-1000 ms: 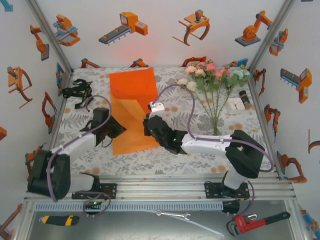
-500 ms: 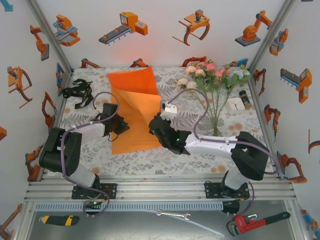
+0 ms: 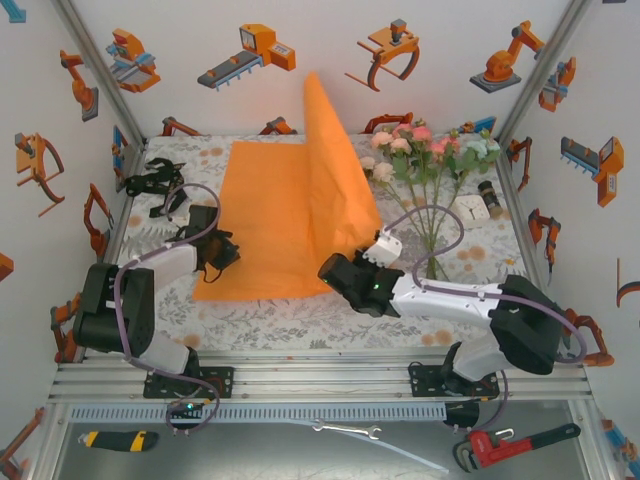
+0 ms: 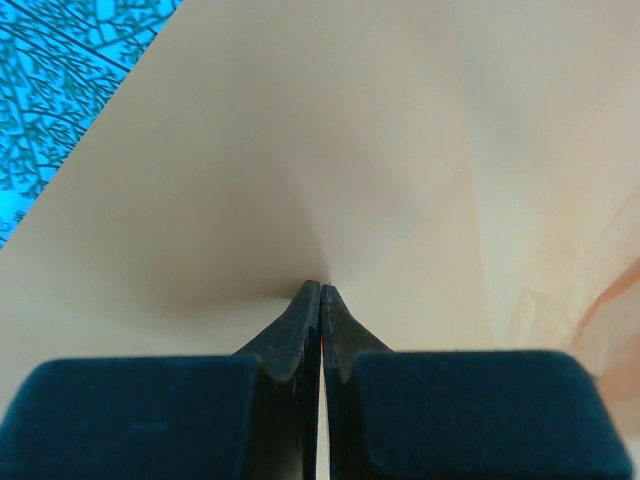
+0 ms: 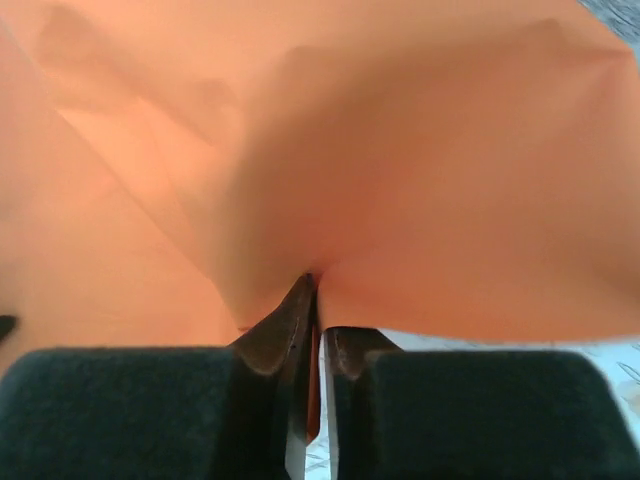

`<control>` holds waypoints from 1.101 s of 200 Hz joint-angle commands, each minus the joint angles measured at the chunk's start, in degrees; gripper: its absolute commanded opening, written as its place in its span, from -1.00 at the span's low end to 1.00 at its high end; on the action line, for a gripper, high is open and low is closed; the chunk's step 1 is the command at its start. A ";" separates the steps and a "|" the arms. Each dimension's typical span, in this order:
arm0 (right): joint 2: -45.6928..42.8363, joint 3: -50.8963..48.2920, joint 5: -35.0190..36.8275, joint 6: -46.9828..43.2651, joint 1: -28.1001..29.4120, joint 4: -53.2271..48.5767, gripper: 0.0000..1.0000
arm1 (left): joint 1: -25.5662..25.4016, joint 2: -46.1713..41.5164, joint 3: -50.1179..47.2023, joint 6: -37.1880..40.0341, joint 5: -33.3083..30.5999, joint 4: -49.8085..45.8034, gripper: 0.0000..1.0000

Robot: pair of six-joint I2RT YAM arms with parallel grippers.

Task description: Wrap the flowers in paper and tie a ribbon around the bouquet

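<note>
Both grippers were shut and on the paper when I checked the feeds. The left gripper pressed down on the flat sheet just in from its left edge, while the right gripper gripped the near right corner, from which the sheet stood up in a tall fold (its peak rose against the back wall in the top view). The flowers lay just right of that fold with stems pointing toward the arms, and the ribbon sat bunched at the far left, well apart from them.
</note>
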 commanded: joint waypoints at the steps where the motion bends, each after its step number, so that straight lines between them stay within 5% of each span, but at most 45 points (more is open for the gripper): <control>1: -0.84 -1.23 -3.37 3.92 -0.01 -4.48 -0.52 | 1.26 -0.27 0.39 3.65 -2.51 -5.75 -0.78; 74: -17.48 -3.85 -20.09 -33.63 -2.16 0.16 0.20 | 2.11 -6.33 6.05 11.23 -6.68 -13.79 -0.71; 119: -14.96 9.22 -41.21 -53.78 -16.62 -7.10 0.32 | -1.43 -15.27 2.67 7.81 -2.84 -14.84 -0.72; 145: -10.67 14.89 -44.58 -60.80 -24.16 -5.84 0.32 | -8.94 -16.69 0.53 2.78 -3.67 -14.41 -0.74; 163: -4.11 19.86 -49.84 -65.00 -30.69 -5.88 0.16 | -12.86 -14.74 -0.28 -0.11 -3.81 -13.29 -0.77; 194: 6.40 23.15 -55.59 -66.24 -38.17 -2.83 -1.00 | -14.67 -11.04 -1.55 -1.95 -4.78 -11.28 -1.00; 220: 12.34 22.28 -57.02 -65.83 -40.46 1.45 -1.00 | -14.52 -9.79 -2.48 -2.16 -6.19 -11.49 -1.00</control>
